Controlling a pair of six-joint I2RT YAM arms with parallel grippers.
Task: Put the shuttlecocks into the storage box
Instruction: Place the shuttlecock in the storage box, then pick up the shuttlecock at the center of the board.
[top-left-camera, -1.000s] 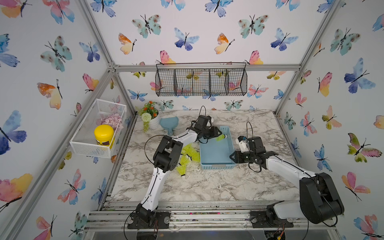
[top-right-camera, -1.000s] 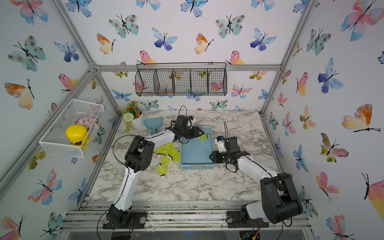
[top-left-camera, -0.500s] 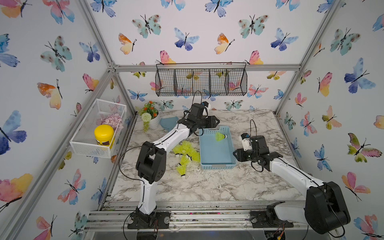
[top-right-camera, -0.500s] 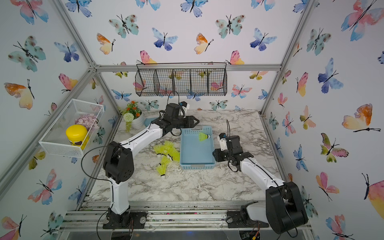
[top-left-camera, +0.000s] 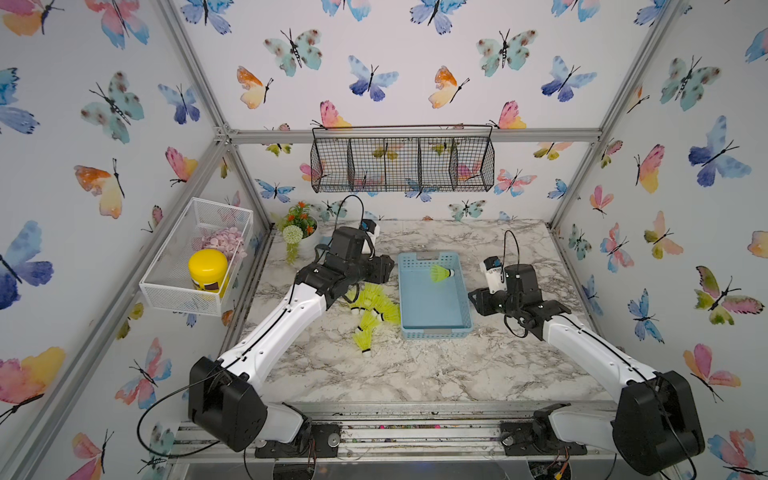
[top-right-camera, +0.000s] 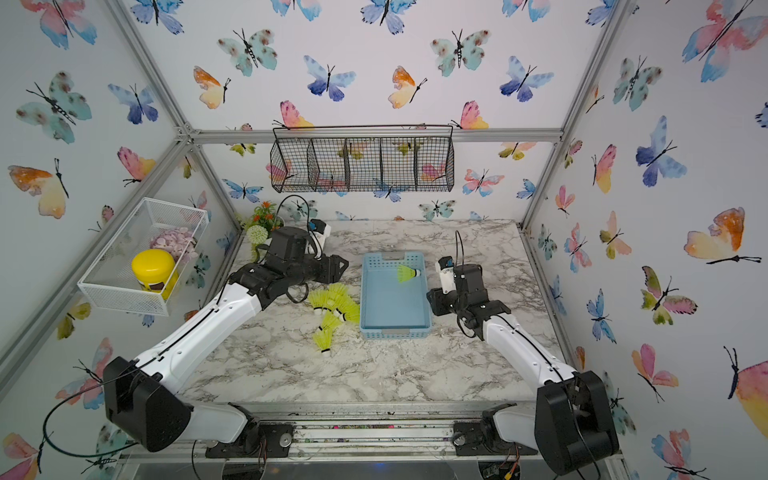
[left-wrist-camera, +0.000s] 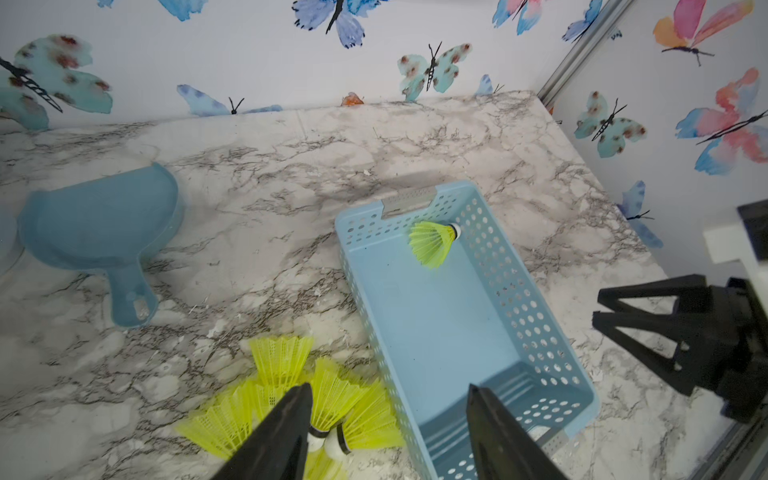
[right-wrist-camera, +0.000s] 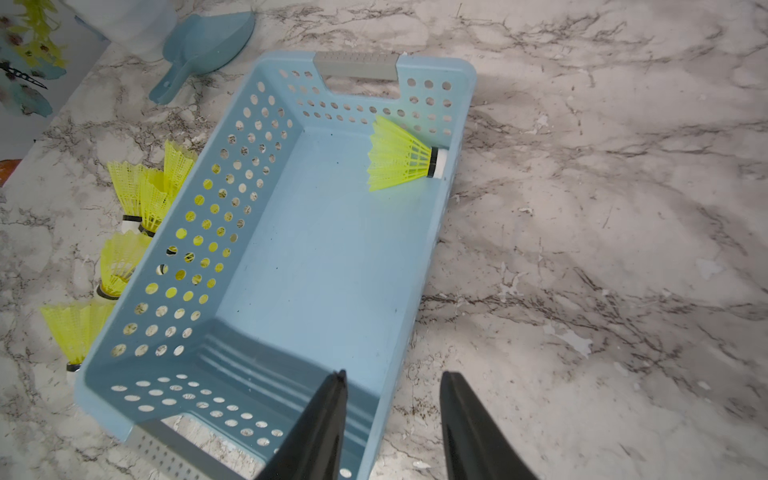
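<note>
Storage box (top-left-camera: 436, 331) sits mid-table (top-left-camera: 415, 374) betw. the two arms, short end w/ handle cut-out facing the back wall. One shuttlecock (top-left-camera: 441, 273) lies on its side inside, at the far end, white tip vs. the wall on the right arm's side; the right wrist cam shows it well (right-wrist-camera: 403, 160). Rest of the shuttlecocks (top-left-camera: 374, 303) are bunched on the marble just beside the box's long wall on the left arm's side, some overlapping; exact count not readable.

Left gripper (left-wrist-camera: 389, 392) hangs over that bunch and the box edge. Its fingers are spread wide w/ nothing betw. them.

Right gripper (right-wrist-camera: 394, 376) is at the near corner of the box on the opp. side. Fingers are apart and holding nothing, one over the box interior and one over bare table. Contact w/ the box wall can't be told.

Blue scoop (left-wrist-camera: 104, 224) lies on the table toward the back, well apart from the box.
</note>
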